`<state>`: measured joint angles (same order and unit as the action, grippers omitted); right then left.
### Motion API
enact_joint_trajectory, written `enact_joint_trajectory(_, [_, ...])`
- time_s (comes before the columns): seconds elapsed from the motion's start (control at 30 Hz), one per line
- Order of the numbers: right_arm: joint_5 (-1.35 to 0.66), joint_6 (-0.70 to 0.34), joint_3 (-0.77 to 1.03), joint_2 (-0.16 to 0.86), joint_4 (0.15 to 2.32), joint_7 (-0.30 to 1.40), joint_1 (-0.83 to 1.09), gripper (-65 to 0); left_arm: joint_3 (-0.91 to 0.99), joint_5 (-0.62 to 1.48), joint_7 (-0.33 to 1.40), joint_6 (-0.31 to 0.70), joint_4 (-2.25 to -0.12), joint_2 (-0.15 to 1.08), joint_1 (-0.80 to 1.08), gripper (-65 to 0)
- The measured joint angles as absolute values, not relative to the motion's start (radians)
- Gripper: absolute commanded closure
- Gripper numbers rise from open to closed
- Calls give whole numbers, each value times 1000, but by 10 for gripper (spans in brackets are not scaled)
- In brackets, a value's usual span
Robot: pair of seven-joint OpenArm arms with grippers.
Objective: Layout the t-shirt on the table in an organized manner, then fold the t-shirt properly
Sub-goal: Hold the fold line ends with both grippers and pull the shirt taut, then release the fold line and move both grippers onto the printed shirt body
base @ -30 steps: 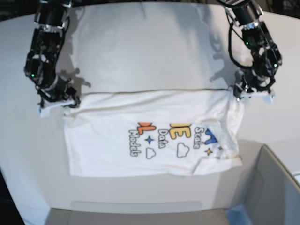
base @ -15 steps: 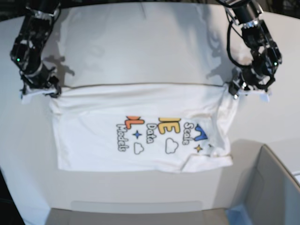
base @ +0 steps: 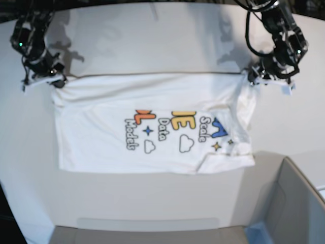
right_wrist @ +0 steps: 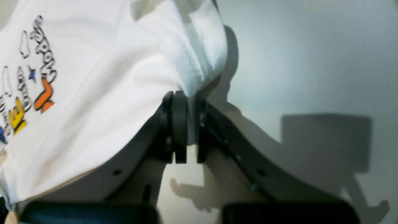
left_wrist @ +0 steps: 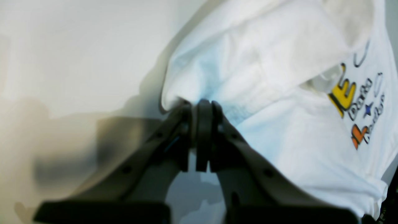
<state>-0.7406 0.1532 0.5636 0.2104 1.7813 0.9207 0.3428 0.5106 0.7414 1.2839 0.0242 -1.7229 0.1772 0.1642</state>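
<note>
The white t-shirt [base: 101,132] is stretched wide across the table [base: 152,35], its colourful print [base: 172,129] facing up. My left gripper [base: 252,81] pinches the shirt's upper right corner, where the cloth bunches and folds downward. In the left wrist view this gripper [left_wrist: 202,105] is shut on a tuck of the t-shirt [left_wrist: 279,62]. My right gripper [base: 56,82] holds the upper left corner. Seen from the right wrist, the gripper [right_wrist: 186,96] is shut on a thick folded hem of the t-shirt [right_wrist: 108,77]. The top edge runs taut between both grippers.
A grey box-like corner piece [base: 299,203] stands at the lower right, just below the shirt's lower right corner. The table's curved far edge [base: 167,4] lies just beyond both arms. Bare tabletop [base: 152,203] shows in front of the shirt.
Both grippers have moved toward the table's far edge and dragged the shirt with them. The right gripper also went outward, so the top edge is now stretched straighter.
</note>
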Motion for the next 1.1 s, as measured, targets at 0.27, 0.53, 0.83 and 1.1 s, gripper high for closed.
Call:
enact_joint_trajectory(0.27, [-747,152,589,210,1795,921,397,0,510,746,1362,30,-1816,180,218,0])
enact_joint_trajectory(0.53, [-744,149,613,240,1806,928,421,0,510,745,1372,27,-1890,178,262,-143])
enact_joint_trajectory(0.83, [-739,152,619,240,1929,924,455,-215,510,741,1369,27,-1963,179,261,-201])
enact_joint_trajectory(1.1, [-735,153,664,226,1972,920,454,-217,555,747,1373,27,-1962,170,254,-201])
